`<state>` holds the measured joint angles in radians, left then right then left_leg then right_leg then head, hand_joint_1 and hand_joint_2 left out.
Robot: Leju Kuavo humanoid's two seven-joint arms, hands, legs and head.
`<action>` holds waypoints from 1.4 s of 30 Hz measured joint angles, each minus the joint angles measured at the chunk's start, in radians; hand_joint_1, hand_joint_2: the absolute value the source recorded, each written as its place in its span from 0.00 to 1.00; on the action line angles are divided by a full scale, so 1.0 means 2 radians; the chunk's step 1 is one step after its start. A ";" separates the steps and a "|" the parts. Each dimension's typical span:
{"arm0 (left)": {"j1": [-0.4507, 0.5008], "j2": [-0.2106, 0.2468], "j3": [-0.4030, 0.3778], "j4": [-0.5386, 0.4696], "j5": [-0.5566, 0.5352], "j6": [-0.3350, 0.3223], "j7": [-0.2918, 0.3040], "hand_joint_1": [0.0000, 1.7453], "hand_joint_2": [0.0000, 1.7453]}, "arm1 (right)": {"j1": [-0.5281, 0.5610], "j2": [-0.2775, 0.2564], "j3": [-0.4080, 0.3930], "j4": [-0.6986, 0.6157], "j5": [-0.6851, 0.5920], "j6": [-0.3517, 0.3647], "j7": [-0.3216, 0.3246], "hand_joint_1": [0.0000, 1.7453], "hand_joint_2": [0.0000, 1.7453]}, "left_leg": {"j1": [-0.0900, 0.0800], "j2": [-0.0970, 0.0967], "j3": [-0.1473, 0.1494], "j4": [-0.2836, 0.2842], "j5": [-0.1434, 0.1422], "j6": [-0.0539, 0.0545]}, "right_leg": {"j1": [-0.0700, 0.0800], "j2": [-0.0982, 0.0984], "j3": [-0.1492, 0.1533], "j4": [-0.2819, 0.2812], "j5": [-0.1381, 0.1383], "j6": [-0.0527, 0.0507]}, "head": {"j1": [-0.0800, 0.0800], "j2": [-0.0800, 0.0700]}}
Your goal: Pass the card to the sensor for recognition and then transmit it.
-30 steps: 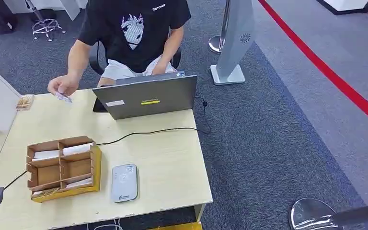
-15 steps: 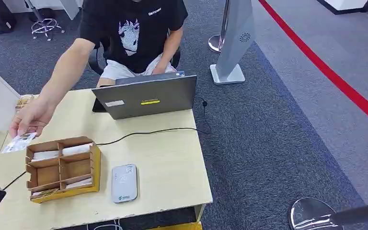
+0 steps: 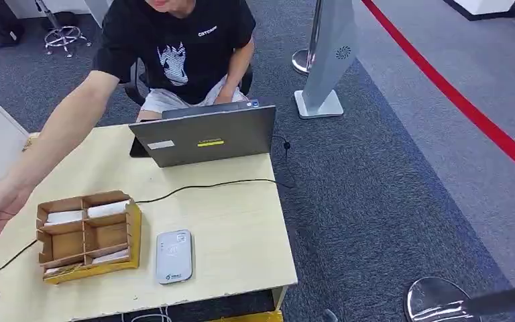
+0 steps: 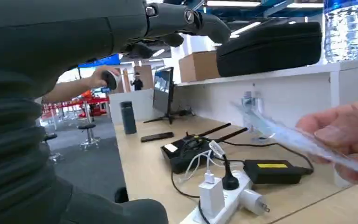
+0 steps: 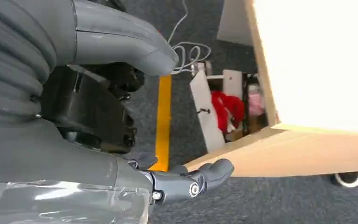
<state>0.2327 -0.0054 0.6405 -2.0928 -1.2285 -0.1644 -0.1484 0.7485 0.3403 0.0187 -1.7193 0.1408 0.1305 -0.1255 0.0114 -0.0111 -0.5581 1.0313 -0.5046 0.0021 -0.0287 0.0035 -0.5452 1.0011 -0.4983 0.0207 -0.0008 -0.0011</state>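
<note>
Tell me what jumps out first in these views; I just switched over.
A seated person in a black T-shirt stretches an arm across the wooden table toward its left edge, and in the left wrist view that person's fingers pinch a clear-sleeved card in front of the robot's left hand. On the table, a grey card sensor lies beside a cardboard divider box, with an open laptop behind them.

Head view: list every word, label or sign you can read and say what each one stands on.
No text reads reliably.
Black T-shirt: small white chest lettering above a white face graphic, too blurred.
Laptop lid: a white sticker and a yellow sticker, print too small.
Card reader: a contactless-wave symbol and small logos, lettering illegible.
Grey floor stand: a round swirl emblem, no words.
</note>
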 joint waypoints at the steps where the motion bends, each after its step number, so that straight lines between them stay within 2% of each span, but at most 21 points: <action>1: 0.001 -0.002 0.004 0.002 -0.015 0.001 -0.004 0.00 1.00 | 0.001 0.000 -0.001 -0.003 -0.005 -0.003 -0.002 0.00 1.00 | 0.000 0.000 0.000 0.000 0.000 0.000 | 0.000 0.000 0.000 0.000 0.000 0.000 | 0.000 0.000; 4: 0.003 -0.009 0.012 0.008 -0.052 0.004 -0.013 0.00 1.00 | 0.005 0.000 -0.003 -0.011 -0.014 -0.008 -0.008 0.00 1.00 | 0.000 0.000 0.000 0.000 0.000 0.000 | 0.000 0.000 0.000 0.000 0.000 0.000 | 0.000 0.000; 7: 0.004 -0.012 0.018 0.012 -0.062 0.005 -0.016 0.00 1.00 | 0.005 0.000 -0.004 -0.014 -0.016 -0.008 -0.010 0.00 1.00 | 0.000 0.000 0.000 0.000 0.000 0.000 | 0.000 0.000 0.000 0.000 0.000 0.000 | 0.000 0.000; 14: 0.006 -0.012 0.019 0.027 -0.124 0.018 -0.019 0.00 1.00 | 0.005 0.000 -0.007 -0.013 -0.022 -0.004 -0.025 0.00 1.00 | 0.000 0.000 0.000 0.000 0.000 0.000 | 0.000 0.000 0.000 0.000 0.000 0.000 | 0.000 0.000; 16: 0.014 -0.008 0.018 0.032 -0.153 0.042 -0.034 0.00 1.00 | -0.005 -0.001 -0.014 -0.022 -0.116 -0.100 -0.070 0.00 1.00 | 0.000 0.000 0.000 0.000 0.000 0.000 | 0.000 0.000 0.000 0.000 0.000 0.000 | 0.000 0.000; 17: 0.019 -0.002 0.013 0.035 -0.159 0.056 -0.048 0.00 1.00 | -0.033 -0.007 -0.034 -0.017 -0.174 -0.136 -0.078 0.00 1.00 | 0.000 0.002 0.000 0.000 0.000 0.000 | 0.000 0.001 -0.001 0.000 0.000 0.000 | -0.001 0.000; 18: 0.018 0.006 0.005 0.042 -0.162 0.068 -0.048 0.00 1.00 | -0.070 -0.014 -0.068 -0.001 -0.219 -0.154 -0.070 0.00 1.00 | 0.000 0.003 0.001 0.000 0.000 0.000 | 0.000 0.002 -0.001 0.000 0.001 0.000 | 0.001 0.000; 19: 0.013 0.019 -0.009 0.055 -0.162 0.082 -0.034 0.00 1.00 | -0.111 -0.030 -0.116 0.027 -0.233 -0.142 -0.062 0.00 1.00 | 0.000 0.003 0.001 0.000 0.000 0.000 | 0.000 0.003 -0.001 -0.001 0.002 0.000 | 0.000 0.000; 20: 0.009 0.035 -0.027 0.067 -0.162 0.097 -0.014 0.00 1.00 | -0.159 -0.043 -0.169 0.060 -0.213 -0.099 -0.059 0.00 1.00 | 0.000 0.004 0.001 0.000 0.000 0.000 | -0.001 0.003 -0.001 -0.001 0.002 0.000 | 0.000 0.000; 22: 0.007 0.057 -0.060 0.080 -0.159 0.127 0.011 0.00 1.00 | -0.214 -0.047 -0.283 0.104 -0.126 0.028 -0.065 0.00 1.00 | -0.001 0.003 0.001 0.001 0.001 0.001 | -0.001 0.002 0.000 -0.001 0.002 0.001 | 0.000 0.000; 24: 0.007 0.075 -0.086 0.084 -0.158 0.140 0.015 0.00 1.00 | -0.258 -0.047 -0.361 0.133 -0.073 0.109 -0.075 0.00 1.00 | 0.000 0.003 0.001 0.001 0.001 0.002 | 0.000 0.002 0.000 -0.001 0.003 0.001 | 0.003 0.000; 27: 0.004 0.096 -0.131 0.090 -0.165 0.151 0.024 0.00 1.00 | -0.305 -0.037 -0.430 0.171 -0.049 0.130 -0.083 0.00 1.00 | 0.000 0.003 0.000 0.001 0.002 0.001 | 0.000 0.002 0.000 -0.001 0.004 0.001 | 0.001 0.000; 31: -0.001 0.125 -0.188 0.094 -0.166 0.155 0.054 0.00 1.00 | -0.339 -0.029 -0.474 0.201 -0.040 0.138 -0.095 0.00 1.00 | 0.001 0.003 0.000 0.001 0.002 0.001 | 0.001 0.003 -0.001 -0.001 0.004 0.001 | 0.000 0.000; 34: -0.014 0.150 -0.236 0.094 -0.167 0.147 0.085 0.00 1.00 | -0.354 -0.027 -0.481 0.218 -0.041 0.140 -0.102 0.00 1.00 | 0.001 0.003 0.000 0.001 0.002 0.001 | 0.001 0.002 -0.001 -0.001 0.004 0.001 | 0.000 0.000; 36: -0.025 0.160 -0.257 0.094 -0.167 0.141 0.095 0.00 1.00 | -0.361 -0.024 -0.482 0.226 -0.043 0.142 -0.106 0.00 1.00 | 0.001 0.003 0.000 0.001 0.002 0.001 | 0.001 0.002 -0.001 -0.001 0.004 0.001 | 0.000 0.000; 42: -0.034 0.170 -0.283 0.081 -0.167 0.135 0.090 0.00 1.00 | -0.364 -0.020 -0.484 0.241 -0.044 0.146 -0.111 0.00 1.00 | 0.000 0.003 -0.001 0.001 0.002 0.001 | 0.001 0.002 -0.001 -0.001 0.004 0.001 | 0.000 0.000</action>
<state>0.1647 0.3346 0.0744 -1.9306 -1.5618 0.1053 0.0317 0.0199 0.3010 -0.9499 -1.2367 0.0534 0.4215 -0.3479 0.0123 -0.0054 -0.5591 1.0334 -0.5011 0.0040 -0.0276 0.0082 -0.5466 0.9998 -0.4913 0.0221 0.0000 -0.0011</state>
